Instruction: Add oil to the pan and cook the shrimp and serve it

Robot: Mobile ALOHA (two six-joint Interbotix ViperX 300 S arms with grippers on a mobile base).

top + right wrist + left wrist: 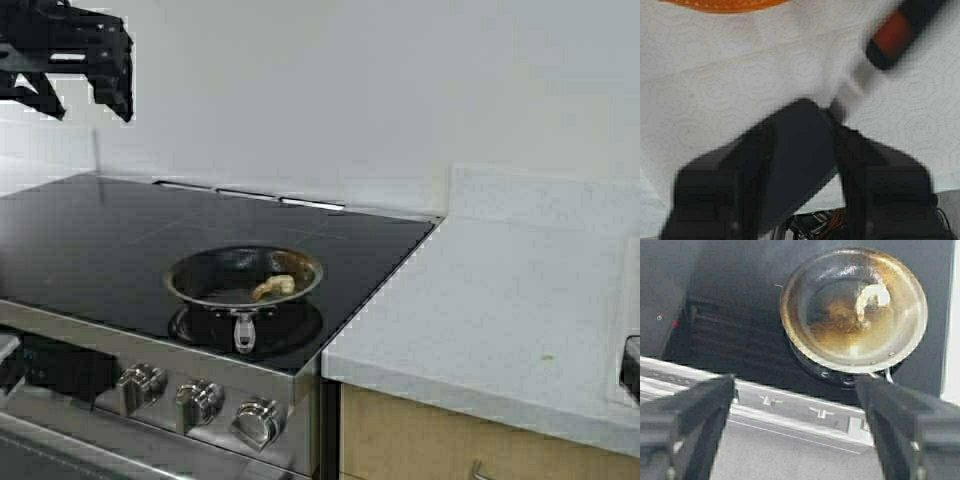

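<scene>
The steel pan (243, 275) stands on the black cooktop's front burner, its handle toward the knobs. One pale curved shrimp (274, 287) lies in the pan's browned inside, and the left wrist view shows the pan (840, 335) and shrimp (871, 299) from above. My left gripper (795, 390) hangs high over the stove's front edge, open and holding nothing; the high view shows it raised at the upper left (100, 80). My right gripper (805, 120) is down over a white paper towel, open over the dark flat end of a spatula (890, 35). The oil is out of view.
An orange bowl's rim (725, 4) shows at the paper towel's (740, 75) edge. The white counter (500, 300) lies right of the cooktop (100, 240). Three stove knobs (200, 400) line the front panel. A dark part of my right arm (632, 368) shows at the frame's edge.
</scene>
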